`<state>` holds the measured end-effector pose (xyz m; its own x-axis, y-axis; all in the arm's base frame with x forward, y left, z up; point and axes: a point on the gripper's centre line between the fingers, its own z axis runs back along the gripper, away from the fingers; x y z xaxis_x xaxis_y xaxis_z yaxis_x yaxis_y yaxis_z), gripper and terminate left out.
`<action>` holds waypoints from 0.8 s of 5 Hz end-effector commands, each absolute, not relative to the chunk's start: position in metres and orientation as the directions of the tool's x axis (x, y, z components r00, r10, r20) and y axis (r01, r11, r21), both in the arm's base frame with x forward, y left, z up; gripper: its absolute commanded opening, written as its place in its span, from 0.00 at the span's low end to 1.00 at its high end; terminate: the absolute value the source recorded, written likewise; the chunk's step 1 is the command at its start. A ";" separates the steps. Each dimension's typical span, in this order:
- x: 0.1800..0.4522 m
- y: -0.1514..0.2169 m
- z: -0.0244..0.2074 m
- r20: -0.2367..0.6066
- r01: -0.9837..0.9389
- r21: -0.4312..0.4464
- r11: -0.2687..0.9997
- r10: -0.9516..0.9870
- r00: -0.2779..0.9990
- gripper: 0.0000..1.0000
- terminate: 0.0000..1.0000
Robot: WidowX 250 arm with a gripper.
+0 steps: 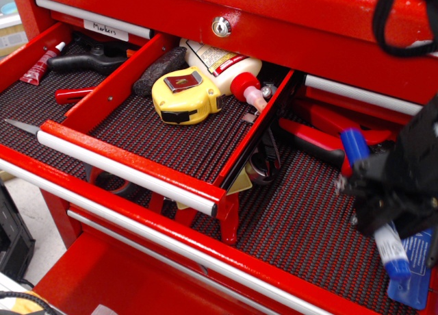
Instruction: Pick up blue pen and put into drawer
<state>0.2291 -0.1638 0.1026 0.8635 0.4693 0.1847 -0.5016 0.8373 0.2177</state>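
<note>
The blue pen (354, 145) is tilted, its long blue cap up and left and its blue end plug (398, 267) down and right. My black gripper (380, 195) is shut around its white barrel at the right edge and holds it above the mesh of the full-width drawer (294, 222). The narrow red drawer (174, 140), with its silver tube handle (126, 171) and dark mesh liner, stands open to the left of the pen.
The narrow drawer holds a yellow tape measure (185, 94), a glue bottle (222, 67) and a dark block (161, 72). Red-handled pliers (318, 140) lie behind the pen. A flat blue tool with a white label (416, 267) lies at the lower right. A red tube (42, 61) and a blade (24, 125) lie far left.
</note>
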 end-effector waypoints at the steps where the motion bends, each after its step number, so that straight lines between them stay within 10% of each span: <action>1: 0.231 -0.092 0.174 0.243 -0.482 0.193 0.855 0.434 0.867 0.00 0.00; 3: 0.253 -0.010 0.187 0.290 -0.467 0.206 0.860 0.403 0.868 0.00 0.00; 4: 0.260 -0.003 0.180 0.403 -0.556 0.153 0.817 0.463 0.790 1.00 0.00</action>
<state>0.2563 -0.0049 0.1668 0.8139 0.4475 0.3706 -0.5371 0.8227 0.1861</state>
